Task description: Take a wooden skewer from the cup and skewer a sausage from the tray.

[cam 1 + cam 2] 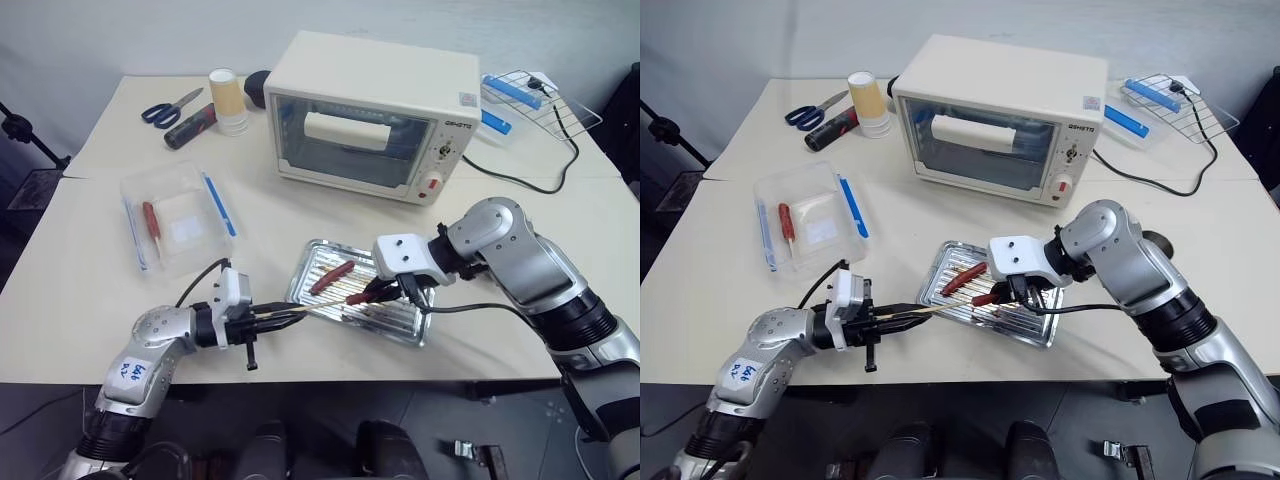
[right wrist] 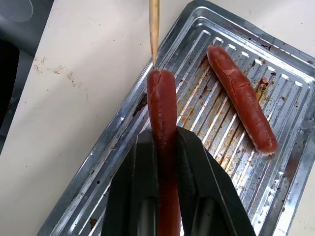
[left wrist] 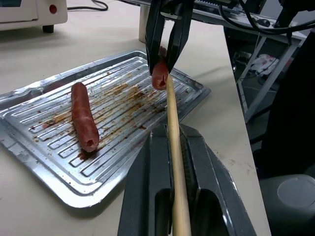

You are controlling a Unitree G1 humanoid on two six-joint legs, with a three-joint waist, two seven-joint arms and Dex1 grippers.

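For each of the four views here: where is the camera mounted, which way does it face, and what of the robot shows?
Left eye view: head camera, looking forward and down at the tray; both arms show.
Right eye view: the same scene, slightly offset.
Left wrist view: looks along the left hand and its wooden skewer toward the held sausage.
Right wrist view: looks along the right hand down at the tray.
Both wrist views share the skewer tip meeting the sausage end.

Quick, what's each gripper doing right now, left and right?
Left gripper: jaws shut on the wooden skewer.
Right gripper: jaws shut on a sausage, held above the tray.
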